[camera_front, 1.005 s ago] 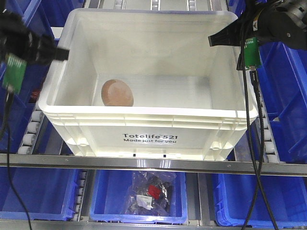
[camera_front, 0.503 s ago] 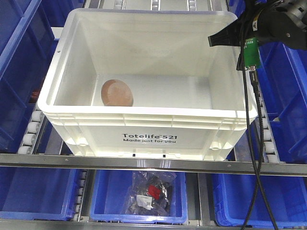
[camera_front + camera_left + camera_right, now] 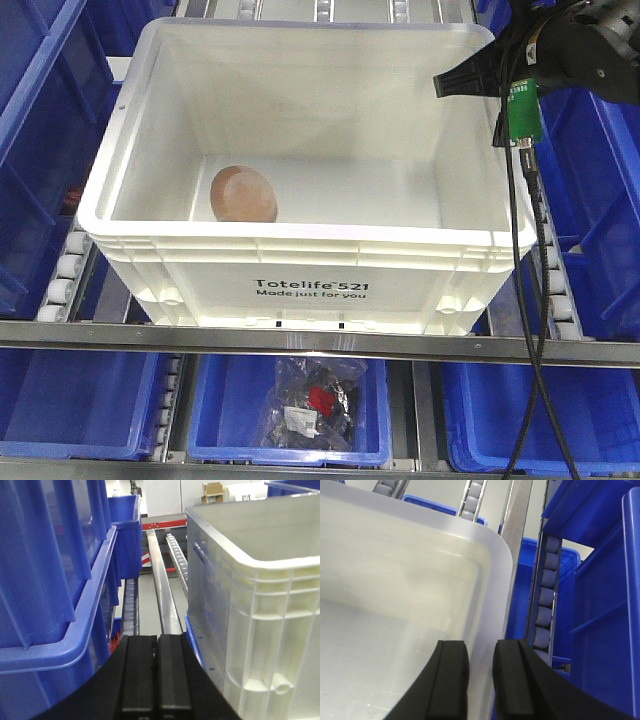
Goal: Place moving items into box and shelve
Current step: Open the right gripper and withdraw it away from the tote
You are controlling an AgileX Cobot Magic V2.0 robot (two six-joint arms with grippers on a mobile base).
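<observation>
Since 1 second ago our left gripper, pads pressed together, has dropped beside the large white ribbed plastic crate; our right gripper, slightly parted, straddles its rim to push it; the reddish-pink ball sits inside.

The white crate carries black print on its front wall, readable in the front view: "Totelife 521" on the upper line and "Made just for you" in smaller letters beneath it. A green circuit board hanging by the crate's right rim bears small white markings, too tiny to read. Neither wrist view shows any legible writing.
</observation>
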